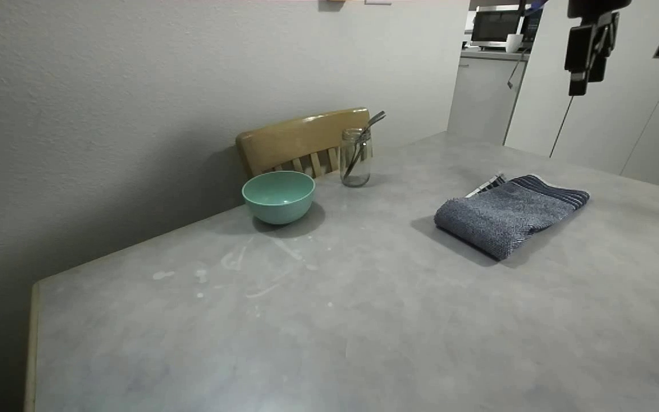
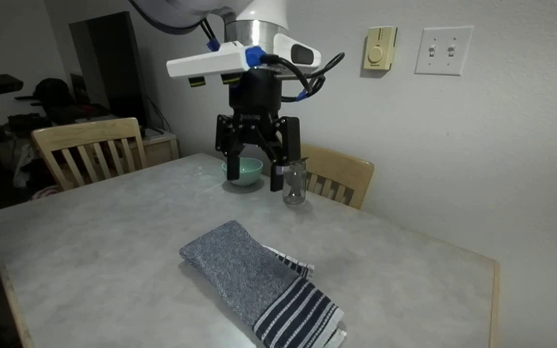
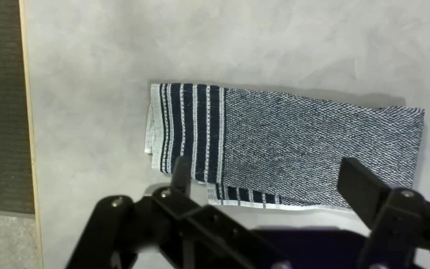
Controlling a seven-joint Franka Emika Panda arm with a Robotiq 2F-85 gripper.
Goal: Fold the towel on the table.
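The blue-grey towel (image 1: pixel 504 214) lies folded into a narrow layered strip on the light grey table (image 1: pixel 318 343). In an exterior view the towel (image 2: pixel 240 266) shows its navy-and-white striped end toward the camera. A smaller striped corner sticks out from under one long side. In the wrist view the towel (image 3: pixel 293 138) lies crosswise, with its striped end at left and its layers slightly uneven. My gripper (image 2: pixel 255 175) is open and empty, raised well above the table. In the wrist view the spread fingers of the gripper (image 3: pixel 265 164) overlap the towel's lower part without touching it.
A teal bowl (image 1: pixel 279 197) and a glass jar (image 1: pixel 356 160) with metal utensils stand near the wall-side table edge. A wooden chair (image 1: pixel 301 137) stands behind them. Another wooden chair (image 2: pixel 92 150) stands at the table's far side. A table edge (image 3: pixel 28 101) shows at left in the wrist view.
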